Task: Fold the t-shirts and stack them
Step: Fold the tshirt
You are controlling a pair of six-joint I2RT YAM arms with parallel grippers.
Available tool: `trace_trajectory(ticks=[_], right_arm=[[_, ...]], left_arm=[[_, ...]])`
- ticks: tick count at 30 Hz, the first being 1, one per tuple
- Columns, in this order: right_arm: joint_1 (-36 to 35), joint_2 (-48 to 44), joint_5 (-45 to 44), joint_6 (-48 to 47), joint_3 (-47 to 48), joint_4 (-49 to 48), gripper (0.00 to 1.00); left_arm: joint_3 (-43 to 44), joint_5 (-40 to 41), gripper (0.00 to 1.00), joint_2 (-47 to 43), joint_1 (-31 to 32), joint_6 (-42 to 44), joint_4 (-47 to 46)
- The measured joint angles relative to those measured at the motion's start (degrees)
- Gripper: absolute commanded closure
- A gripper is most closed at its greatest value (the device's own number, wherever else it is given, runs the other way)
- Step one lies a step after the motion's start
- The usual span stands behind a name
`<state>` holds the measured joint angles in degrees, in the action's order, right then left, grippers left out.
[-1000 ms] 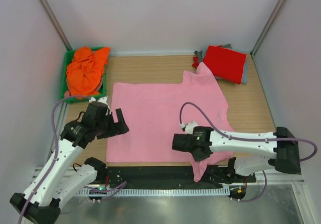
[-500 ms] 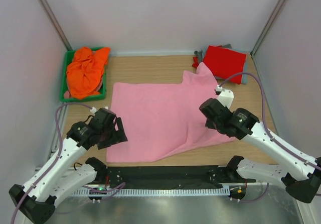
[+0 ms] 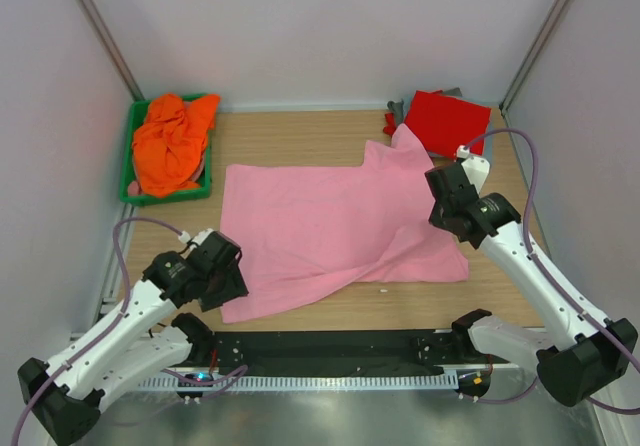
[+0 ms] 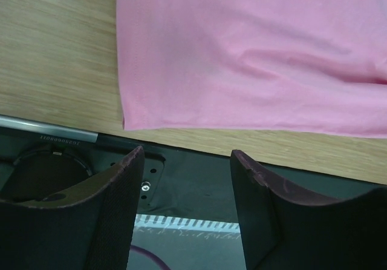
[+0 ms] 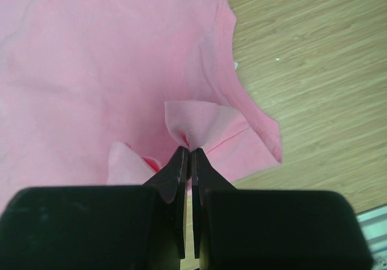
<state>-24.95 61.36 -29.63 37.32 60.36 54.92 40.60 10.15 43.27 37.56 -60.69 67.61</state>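
A light pink t-shirt (image 3: 330,221) lies spread on the wooden table, with a raised fold running across its near right part. My right gripper (image 3: 441,188) is over the shirt's right edge. In the right wrist view it (image 5: 188,150) is shut on a pinched bunch of the pink cloth (image 5: 193,121). My left gripper (image 3: 227,288) is open and empty by the shirt's near left corner. In the left wrist view its fingertips (image 4: 187,156) are over the black base plate, just short of that corner (image 4: 130,120). A folded red t-shirt (image 3: 447,118) lies on a grey one (image 3: 399,108) at the back right. An orange t-shirt (image 3: 170,141) is crumpled in a green basket.
The green basket (image 3: 128,171) stands at the back left against the wall. The black base plate (image 3: 330,346) and a metal rail run along the near edge. White walls close in the sides and the back.
My right gripper has carried the pink cloth from the near edge up to the right and back, lifting the hanging part onto the table. My left gripper has moved nearer, off the shirt's left edge.
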Motion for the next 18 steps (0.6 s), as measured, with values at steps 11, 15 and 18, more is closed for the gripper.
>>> trace_trajectory(ticks=[11,15,18], right_arm=[[3.89,0.15,4.42,-4.22,-3.21,-2.69,0.99],[4.76,0.13,5.77,-5.29,-3.41,-2.84,0.99],[4.94,0.11,6.82,-5.79,-3.69,-3.19,0.99]], left_arm=[[-7.32,4.96,0.52,5.84,12.85,-11.65,-4.15],[-7.56,7.87,0.43,8.04,15.58,-15.02,-3.87],[-7.58,9.73,0.42,8.26,15.85,-16.83,-3.87]])
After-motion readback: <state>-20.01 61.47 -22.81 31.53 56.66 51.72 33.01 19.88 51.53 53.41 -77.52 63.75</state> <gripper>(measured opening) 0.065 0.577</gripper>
